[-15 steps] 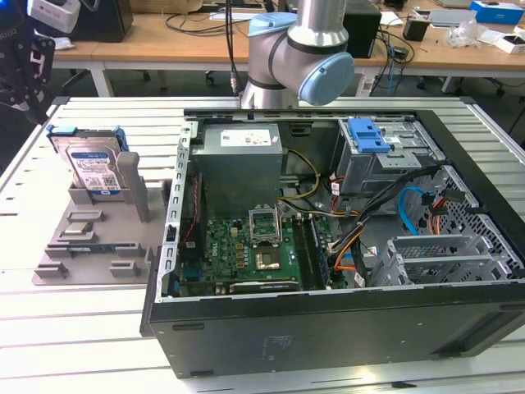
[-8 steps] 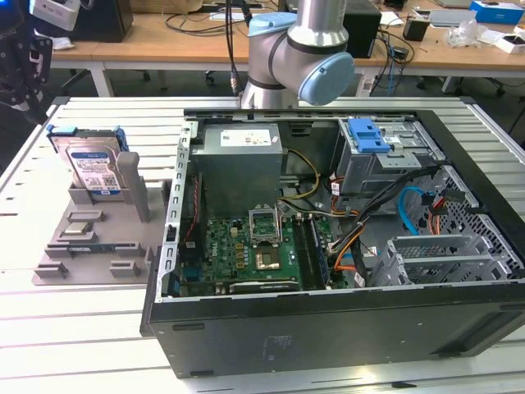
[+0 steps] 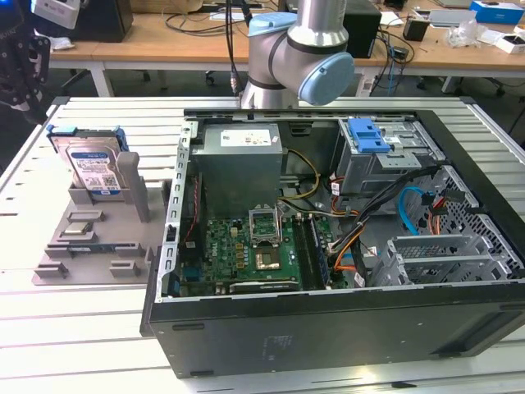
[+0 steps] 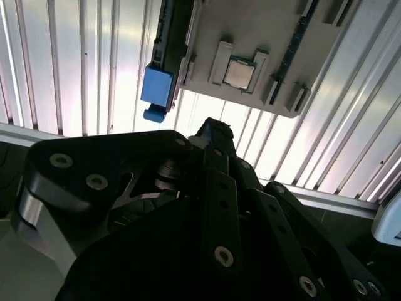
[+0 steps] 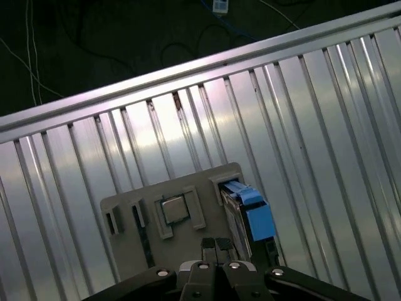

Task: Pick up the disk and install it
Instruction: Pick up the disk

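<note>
**Closed gripper over the parts holder, disk upright in its slot**

In the first wrist view the fingertips (image 5: 208, 246) of the gripper (image 5: 216, 247) are pressed together with nothing between them. Just past them lies the grey parts holder (image 5: 188, 182). The disk (image 5: 257, 218) stands on edge in a slot at one end of the holder, its blue carrier bracket toward the camera. The gripper is clear of the disk. A square processor chip (image 5: 174, 209) sits in a recess of the holder beside the disk. In the second wrist view the gripper's black linkage is in front of the same holder, with the blue bracket and the chip beyond its tip.

In the exterior view the gripper (image 3: 20, 82) hangs in the upper left corner of the frame. The disk (image 3: 92, 168) is lower, at the left of the frame. It stands upright with its white-and-blue label facing the camera, well apart from the computer. The holder rests on a ribbed aluminium table (image 3: 49, 328).

The open computer case (image 3: 328, 328) takes the centre and right of the frame. Its green motherboard (image 3: 221, 246) lies at lower centre, with the grey power supply (image 3: 238, 168) above it. The metal drive cage (image 3: 385, 168) is at upper right, with a blue plastic latch (image 3: 367, 135) on top. Blue and orange cables (image 3: 406, 215) run below the cage.

The grey and pale-blue arm (image 3: 299, 57) rises at top centre behind the case. Wooden desks (image 3: 164, 37) cross the top edge.
</note>
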Controlling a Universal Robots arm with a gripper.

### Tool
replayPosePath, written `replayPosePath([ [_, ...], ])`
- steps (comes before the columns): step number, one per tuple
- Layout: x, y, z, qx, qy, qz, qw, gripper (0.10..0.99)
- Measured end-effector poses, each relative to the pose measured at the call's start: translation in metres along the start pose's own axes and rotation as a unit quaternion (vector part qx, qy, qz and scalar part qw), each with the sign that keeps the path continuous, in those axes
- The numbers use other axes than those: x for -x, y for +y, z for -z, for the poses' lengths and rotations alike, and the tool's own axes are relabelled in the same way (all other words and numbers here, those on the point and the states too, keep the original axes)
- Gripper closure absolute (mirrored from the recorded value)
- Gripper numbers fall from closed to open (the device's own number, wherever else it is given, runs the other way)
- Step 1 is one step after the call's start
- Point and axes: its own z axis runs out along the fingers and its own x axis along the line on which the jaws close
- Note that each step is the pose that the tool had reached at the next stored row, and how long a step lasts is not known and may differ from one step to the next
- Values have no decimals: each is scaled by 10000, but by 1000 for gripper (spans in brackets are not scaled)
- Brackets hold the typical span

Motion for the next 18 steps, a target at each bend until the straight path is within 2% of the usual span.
replayPosePath([
  [7,0,0,0,7,13,321,9995,980],
  [9,0,0,0,11,21,500,9987,980],
  [18,0,0,0,12,22,516,9987,980],
])
